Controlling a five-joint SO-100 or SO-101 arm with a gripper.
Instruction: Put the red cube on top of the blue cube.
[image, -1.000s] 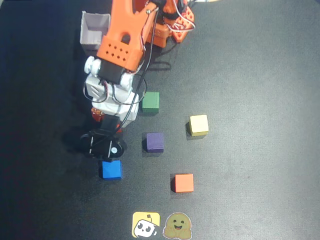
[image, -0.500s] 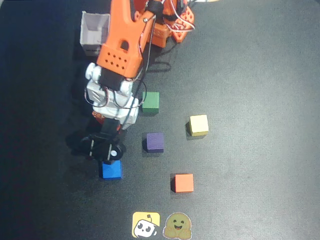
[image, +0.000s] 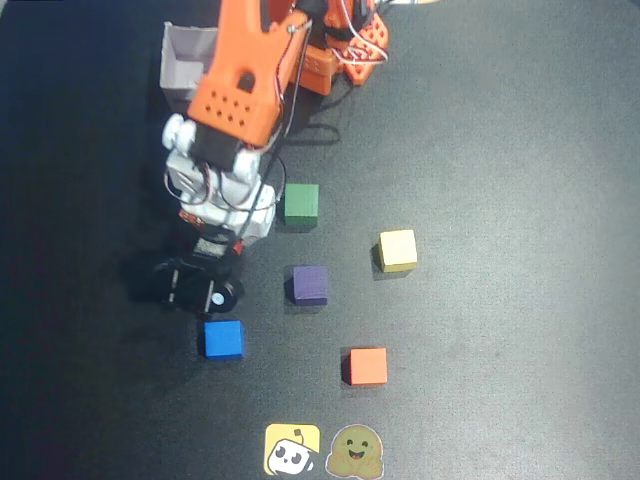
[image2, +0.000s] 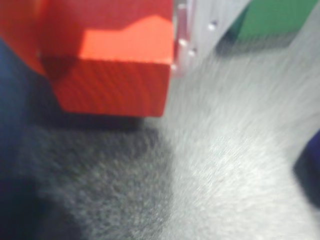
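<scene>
Red cube (image2: 112, 65) sits clamped in the gripper (image2: 107, 55) (wrist view).

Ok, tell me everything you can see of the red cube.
The red cube shows mainly in the wrist view, close up at top left: a plain saturated red block with faint lines on its shaded front and a lit top, shadowed at one corner. The gripper appears shut on it, a pale finger against its right side. In the overhead view the arm hides all but a bit of it.

Dark table (image: 520, 120), on it green cube (image: 301, 203), yellow cube (image: 398, 249), purple cube (image: 310, 284), blue cube (image: 223, 338), orange cube (image: 368, 366)
</scene>
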